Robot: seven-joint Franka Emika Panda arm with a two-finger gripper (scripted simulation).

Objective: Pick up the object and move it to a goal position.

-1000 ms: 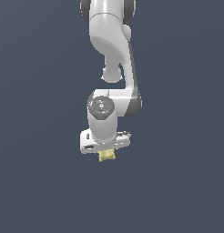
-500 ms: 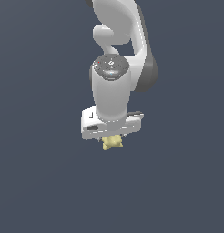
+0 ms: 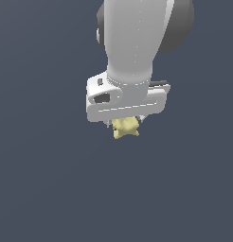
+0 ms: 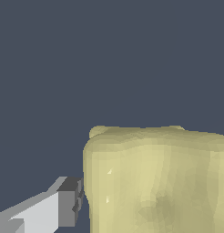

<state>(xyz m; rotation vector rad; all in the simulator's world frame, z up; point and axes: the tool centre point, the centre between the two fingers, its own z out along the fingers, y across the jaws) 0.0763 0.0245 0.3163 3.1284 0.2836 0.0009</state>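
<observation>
Pale yellow lump held under the white claw, against plain dark grey-blue.

In the exterior view the small pale yellow matte lump with stubby rounded lobes [image 3: 125,127] sits directly beneath the broad white claw [image 3: 127,124], touching its underside and narrower than the claw's body; the fingers themselves are mostly hidden behind that body and the lump. The lump shows nothing under it but flat dark background, so it hangs clear in the claw's grip. In the wrist view the same lump [image 4: 157,179] fills much of the picture, and one grey-tipped finger [image 4: 68,202] lies just beside its flank, nearly touching it. The other finger is out of sight. The claw is clenched on the lump.
</observation>
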